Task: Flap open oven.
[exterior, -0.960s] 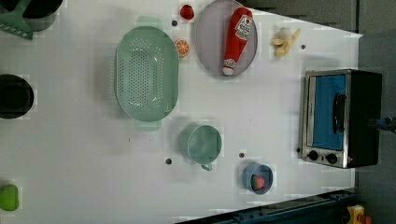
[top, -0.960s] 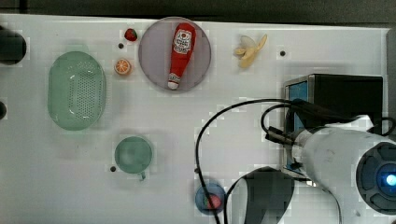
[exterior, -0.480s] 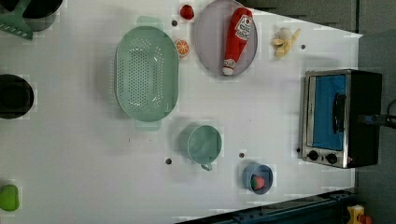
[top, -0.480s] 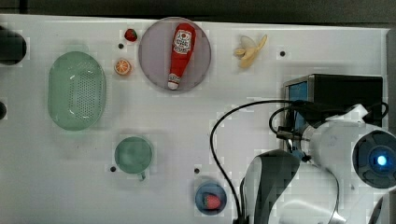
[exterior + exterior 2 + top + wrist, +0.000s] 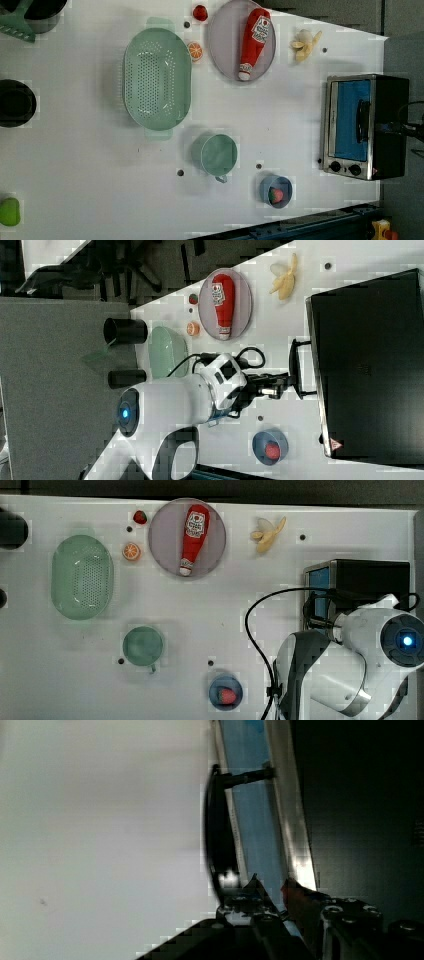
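Note:
The oven [image 5: 367,580] stands at the top view's right, its black top up and its blue glass door [image 5: 352,120] flat in the silver frame. The black bar handle [image 5: 296,367] stands off the door on two posts. My gripper [image 5: 284,380] points nearly straight down at the oven front and its tips sit right at the handle. In the wrist view the handle [image 5: 218,835] runs just beside one fingertip [image 5: 252,887], and my gripper [image 5: 272,887] stands open with a small gap showing the glass [image 5: 255,820]. Two black knobs [image 5: 345,167] sit beside the door.
A blue bowl holding a strawberry [image 5: 226,692] lies close to my arm's base [image 5: 310,680]. A black cable [image 5: 257,625] loops out over the table. Farther off are a green mug [image 5: 143,646], a green colander [image 5: 81,576], a plate with a ketchup bottle [image 5: 187,537] and a banana [image 5: 267,534].
My arm has swung toward the oven and lowered, bringing the gripper from beside the oven up to the door handle. The oven door has not moved.

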### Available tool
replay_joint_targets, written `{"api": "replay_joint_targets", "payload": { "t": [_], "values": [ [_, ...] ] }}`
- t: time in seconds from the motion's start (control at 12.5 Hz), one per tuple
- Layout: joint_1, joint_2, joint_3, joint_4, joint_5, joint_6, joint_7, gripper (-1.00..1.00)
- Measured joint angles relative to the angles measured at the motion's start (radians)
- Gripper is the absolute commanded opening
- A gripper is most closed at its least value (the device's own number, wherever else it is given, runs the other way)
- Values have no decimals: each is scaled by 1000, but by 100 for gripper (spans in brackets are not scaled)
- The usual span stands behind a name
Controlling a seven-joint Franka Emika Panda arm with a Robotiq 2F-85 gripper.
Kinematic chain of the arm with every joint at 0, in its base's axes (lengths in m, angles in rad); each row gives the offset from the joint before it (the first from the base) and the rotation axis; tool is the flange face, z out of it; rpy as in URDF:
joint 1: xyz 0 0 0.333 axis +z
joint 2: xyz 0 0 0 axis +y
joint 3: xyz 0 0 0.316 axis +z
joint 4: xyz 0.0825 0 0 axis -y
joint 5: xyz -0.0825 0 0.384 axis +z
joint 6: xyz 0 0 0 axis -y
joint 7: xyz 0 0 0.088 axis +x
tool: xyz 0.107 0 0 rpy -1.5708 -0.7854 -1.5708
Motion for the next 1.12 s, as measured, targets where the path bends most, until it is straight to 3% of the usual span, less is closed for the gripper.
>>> {"api": "replay_joint_targets", "payload": {
  "t": [0.64,1.12],
  "values": [
    [3,162,6,2,2,97,-5,-65],
    [-1,167,18,2,-41,103,-7,-65]
  ]
}}
